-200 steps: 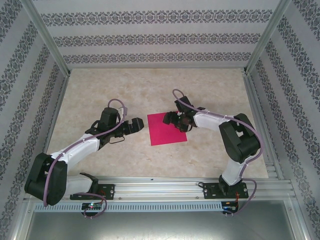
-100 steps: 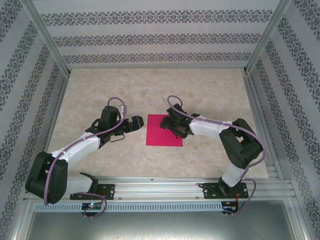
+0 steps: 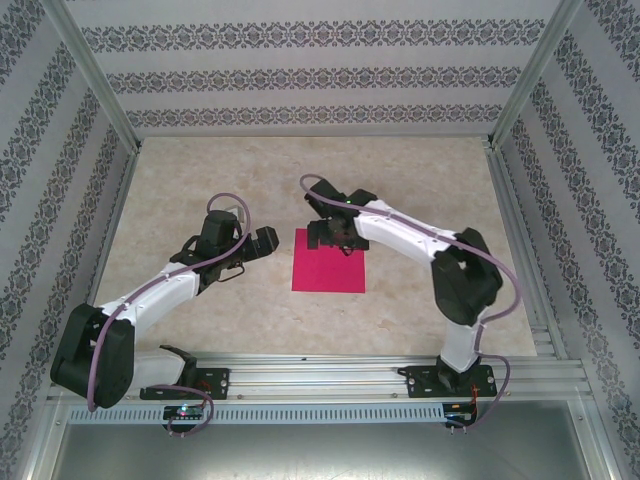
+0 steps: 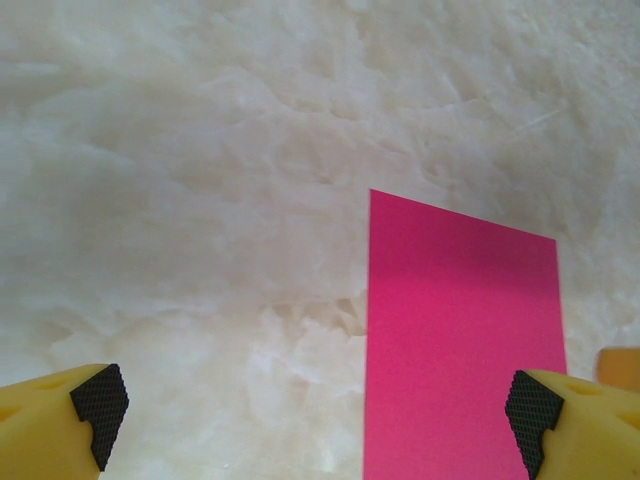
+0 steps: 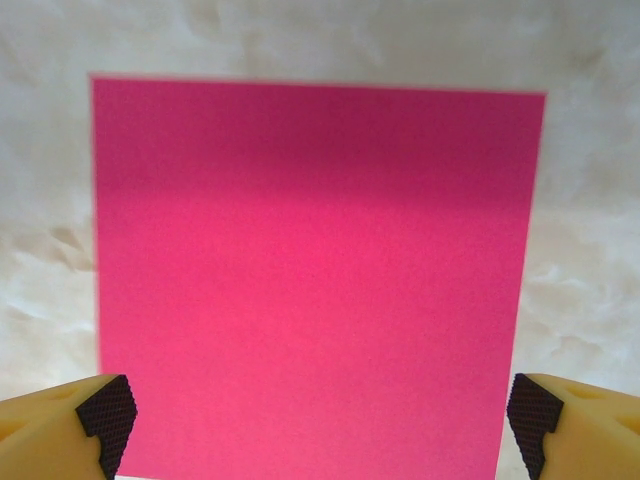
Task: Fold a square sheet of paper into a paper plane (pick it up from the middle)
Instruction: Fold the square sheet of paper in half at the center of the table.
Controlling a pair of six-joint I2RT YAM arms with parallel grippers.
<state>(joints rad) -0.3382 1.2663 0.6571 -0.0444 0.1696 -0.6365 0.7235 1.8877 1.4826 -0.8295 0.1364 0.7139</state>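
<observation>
as the square sheet of paper (image 3: 328,272) lies flat, uncreased, nothing is folded yet — left gripper (image 4: 315,410) and right gripper (image 5: 320,410) gape empty.

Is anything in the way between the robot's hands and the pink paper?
Nothing visible is. The square sheet of paper lies flat on the bare table. The right gripper hangs over its far edge with jaws open. The left gripper sits just left of it, jaws open, with only tabletop between.
</observation>
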